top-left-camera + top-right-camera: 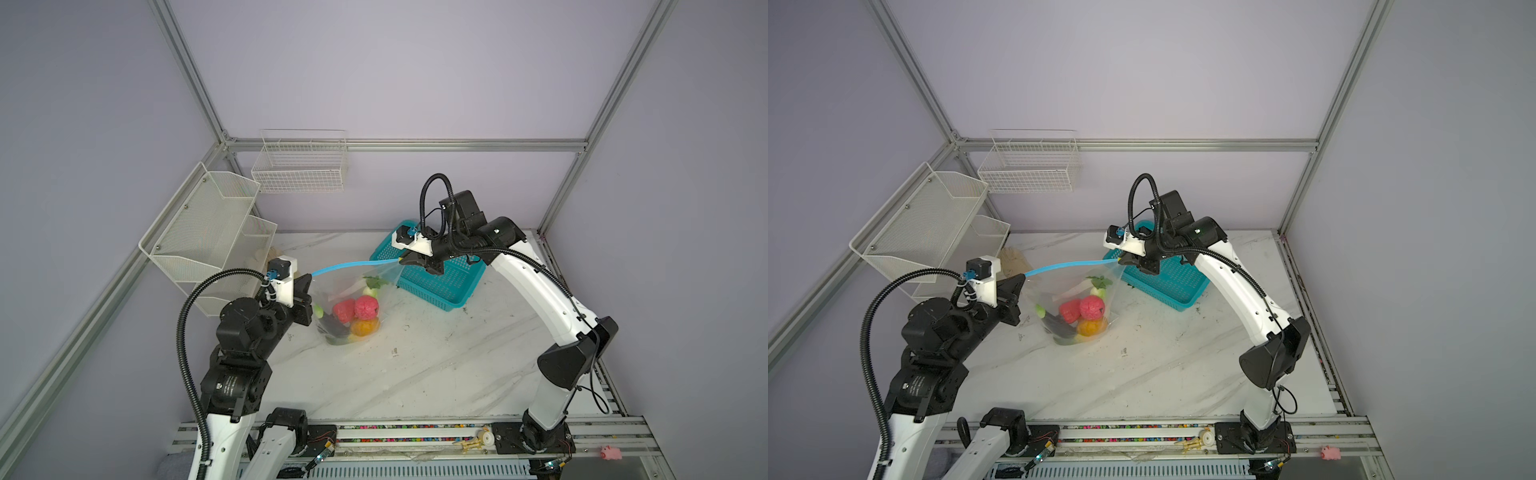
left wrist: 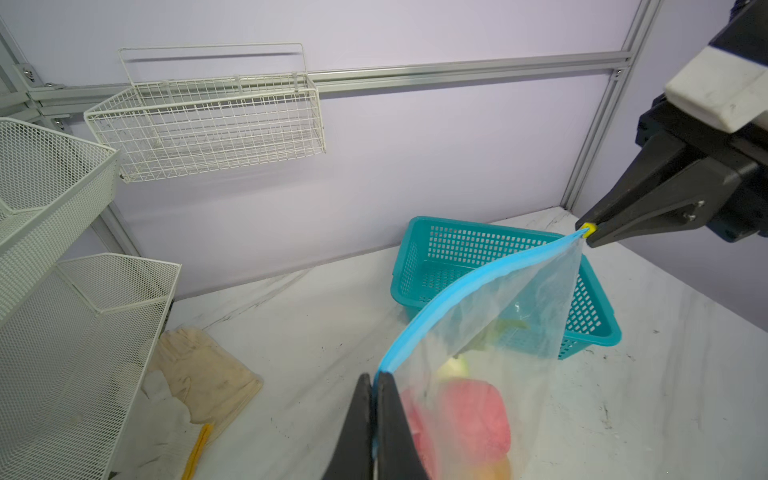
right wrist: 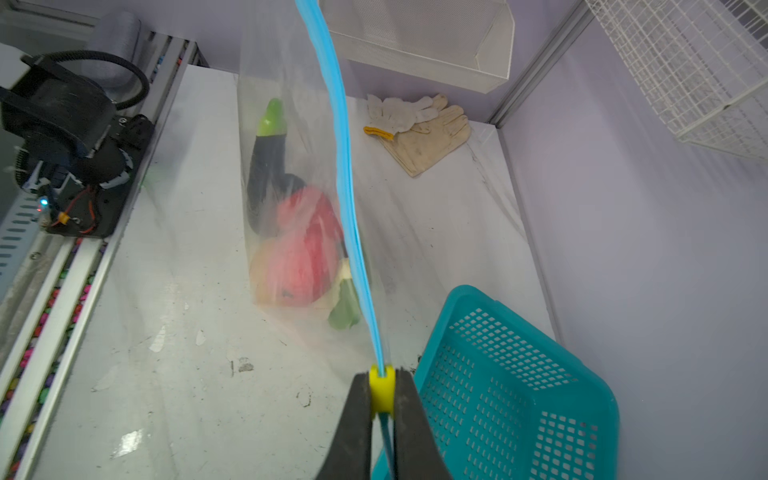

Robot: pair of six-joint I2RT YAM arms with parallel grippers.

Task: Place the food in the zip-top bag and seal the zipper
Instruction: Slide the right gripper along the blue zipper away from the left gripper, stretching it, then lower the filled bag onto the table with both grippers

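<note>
Marble tabletop (image 1: 415,374), one bag (image 1: 328,286), one basket (image 1: 449,286)

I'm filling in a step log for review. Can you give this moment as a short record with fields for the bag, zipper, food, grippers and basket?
zip-top bag: hanging between the two grippers
zipper: stretched taut, yellow slider at its right-gripper end
food: inside the bag
left gripper: shut on the zipper's other end
right gripper: shut on the slider
teal basket: behind the bag
</note>
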